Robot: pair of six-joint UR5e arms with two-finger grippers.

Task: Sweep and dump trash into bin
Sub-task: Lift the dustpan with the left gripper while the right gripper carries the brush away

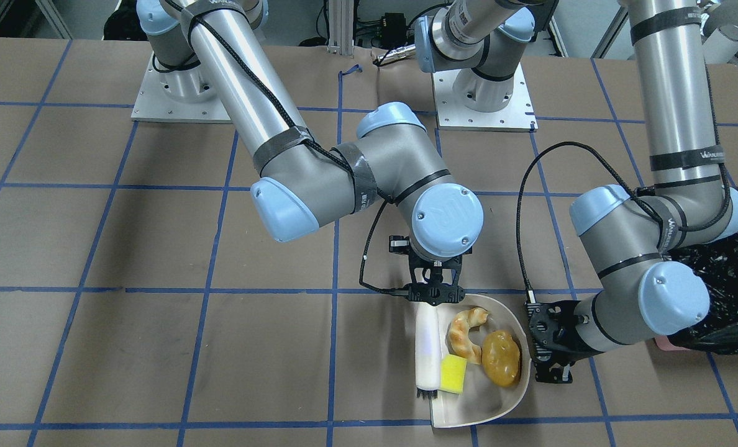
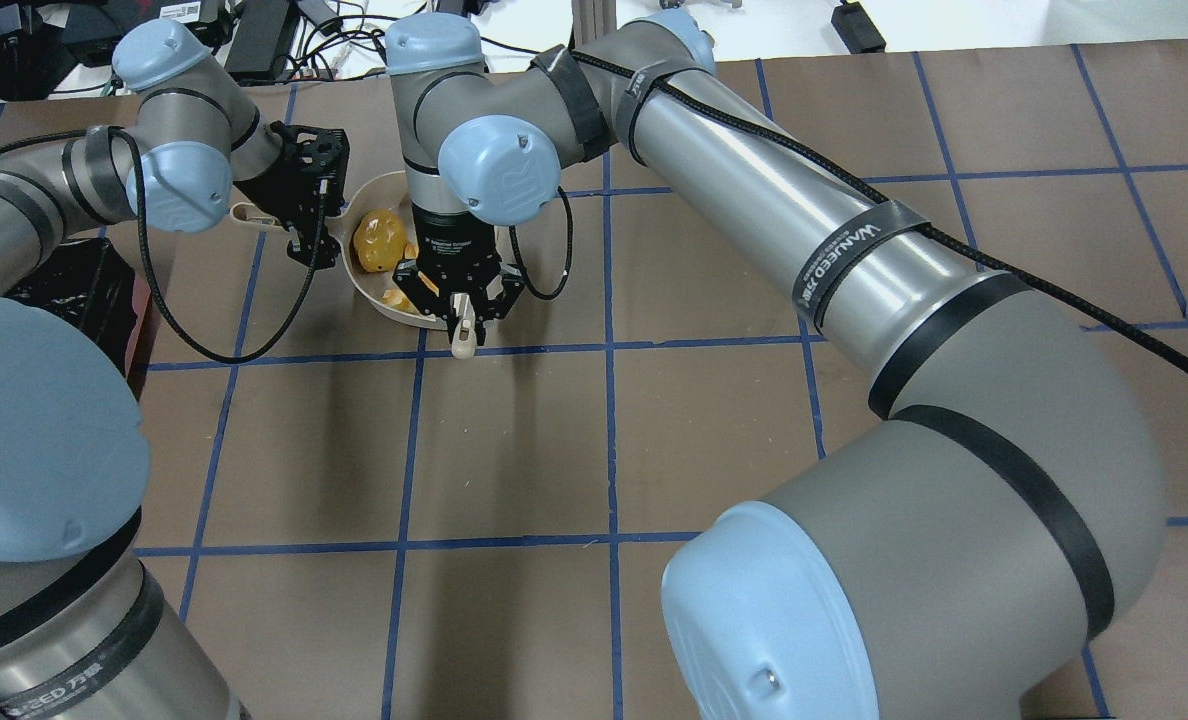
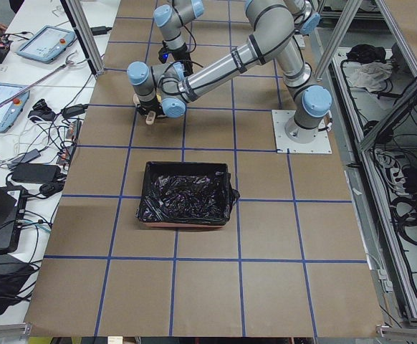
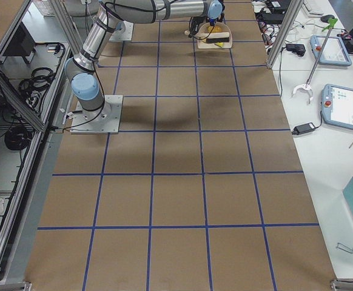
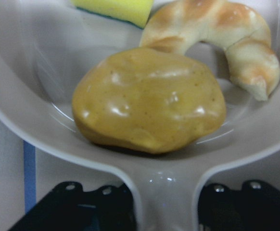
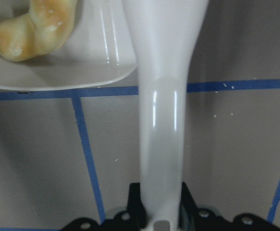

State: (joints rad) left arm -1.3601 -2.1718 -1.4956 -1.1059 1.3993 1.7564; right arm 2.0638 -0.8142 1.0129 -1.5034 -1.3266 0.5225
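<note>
The beige dustpan (image 1: 499,406) sits by the table's front edge and holds all the trash: the croissant (image 1: 465,332), the potato-like lump (image 1: 501,357) and the yellow sponge (image 1: 453,374). My left gripper (image 1: 540,344) is shut on the dustpan's handle (image 5: 166,192), and the left wrist view shows the lump (image 5: 149,98) close up. My right gripper (image 1: 434,297) is shut on the beige brush (image 1: 427,347), whose bristles rest by the sponge at the pan's mouth. The brush handle (image 6: 161,120) fills the right wrist view. The bin (image 1: 729,292), lined with black plastic, stands behind the left arm.
The bin (image 3: 187,193) stands a few grid squares from the dustpan, toward the table's left end. Both arms crowd around the dustpan (image 2: 379,300). Brown table surface with blue tape lines extends to the robot's right (image 2: 854,400).
</note>
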